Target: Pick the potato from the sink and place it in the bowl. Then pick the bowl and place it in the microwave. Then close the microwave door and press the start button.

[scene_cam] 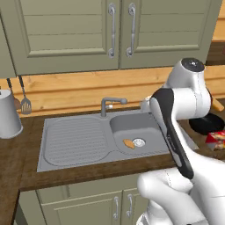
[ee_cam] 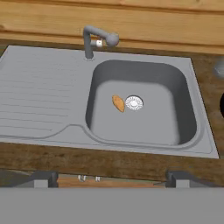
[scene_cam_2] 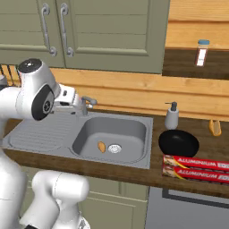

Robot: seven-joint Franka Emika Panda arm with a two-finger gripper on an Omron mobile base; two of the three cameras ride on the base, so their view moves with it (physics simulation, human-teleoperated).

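Lying on the basin floor, the potato [ee_cam: 118, 103] sits just beside the round drain [ee_cam: 134, 103] in the sink [ee_cam: 43, 109]. High above it, the gripper [ee_cam: 111, 177] hangs with its fingers spread wide, holding nothing. Off on the counter, right of the sink, sits the bowl [scene_cam_2: 179, 143], touching the foil box [scene_cam_2: 197, 166].

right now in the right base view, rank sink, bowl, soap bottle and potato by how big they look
1. sink
2. bowl
3. soap bottle
4. potato
None look close enough in size to confuse.
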